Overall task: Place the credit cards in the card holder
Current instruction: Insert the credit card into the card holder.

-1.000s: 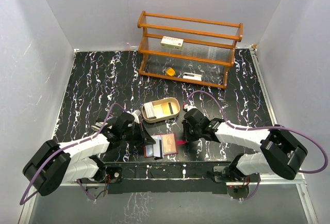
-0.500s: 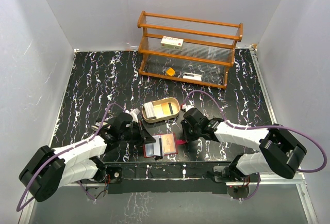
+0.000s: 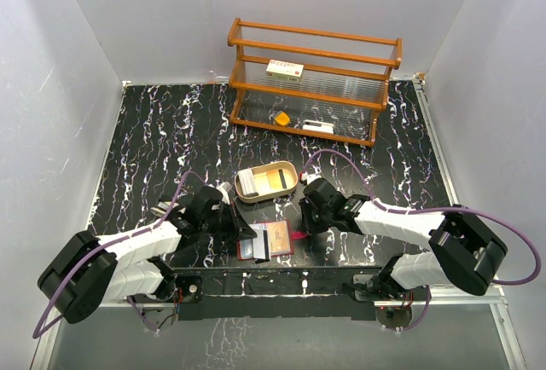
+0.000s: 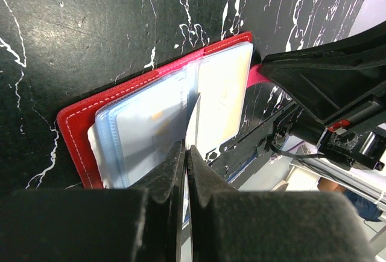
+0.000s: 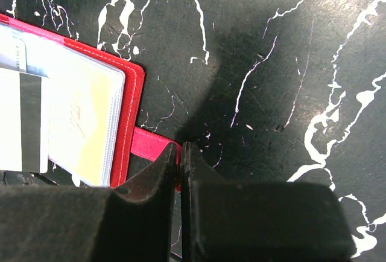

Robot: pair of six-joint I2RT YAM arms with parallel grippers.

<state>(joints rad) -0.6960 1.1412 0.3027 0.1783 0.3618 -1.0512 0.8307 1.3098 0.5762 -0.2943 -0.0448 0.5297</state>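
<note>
Pinching card [image 4: 194,117], left hand [image 4: 186,156], stripe [image 5: 29,123] facing right wrist

Card holder [image 4: 75,120] seen red, white-stitched; pockets bluish-clear. Table [image 3: 162,131] seen black, white-veined. Card [image 5: 24,123] seen white, black-striped. Rack [image 3: 311,80] seen orange-brown.

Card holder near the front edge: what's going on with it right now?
The card holder lies open on the table. The right gripper is shut on its red tab, apparently steadying it. The left gripper is shut on a white card, held edge-up with its far end over the clear pockets; whether it has entered a pocket cannot be told. More cards lie in the tray behind.
</note>
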